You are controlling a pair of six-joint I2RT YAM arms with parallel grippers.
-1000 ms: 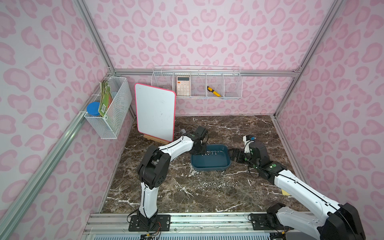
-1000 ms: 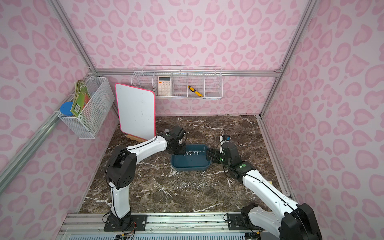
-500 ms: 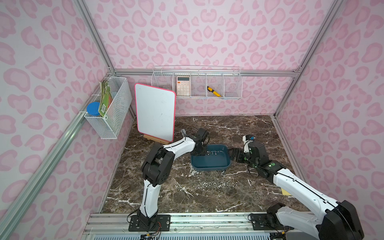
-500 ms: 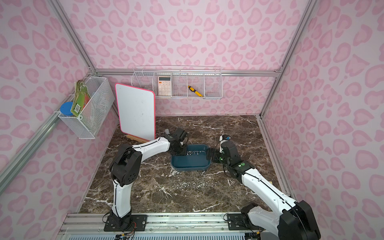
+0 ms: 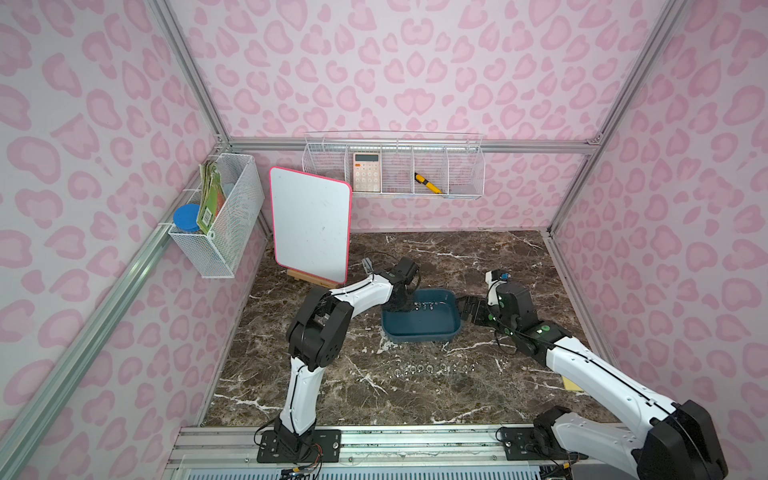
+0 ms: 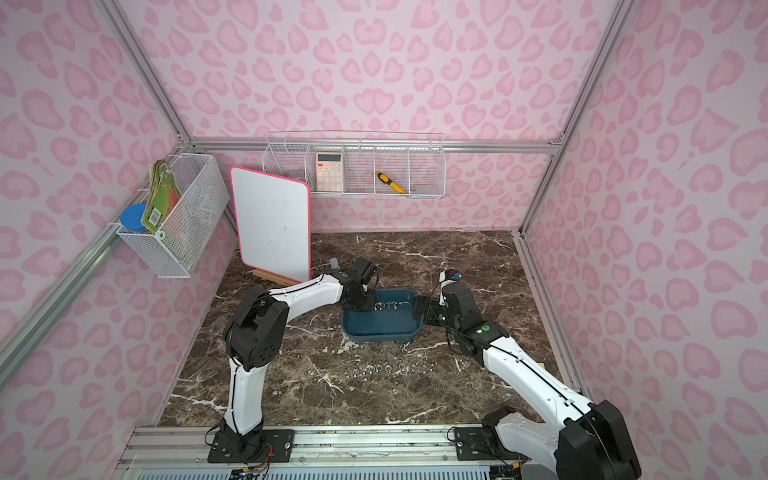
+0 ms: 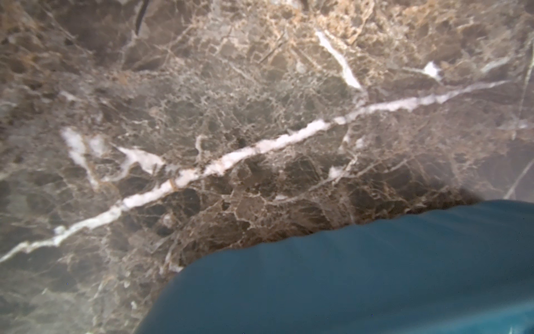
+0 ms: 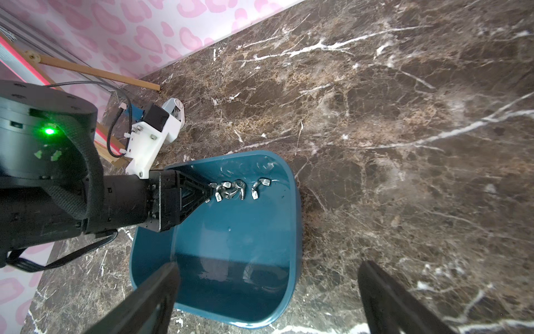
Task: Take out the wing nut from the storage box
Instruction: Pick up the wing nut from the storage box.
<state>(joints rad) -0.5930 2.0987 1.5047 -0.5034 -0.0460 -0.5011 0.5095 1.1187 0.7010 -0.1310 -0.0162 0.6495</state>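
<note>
Teal storage box (image 5: 419, 335), barcoded green packet (image 5: 211, 198)

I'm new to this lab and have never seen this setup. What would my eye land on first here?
The pink leopard-print walls surrounding the whole cell strike first. Next comes the shallow dark teal-blue plastic tub at the middle of the brown marble table, where the left gripper reaches in at a cluster of small silver wing nuts. A white board with a pink rim leans at the back left.
</note>
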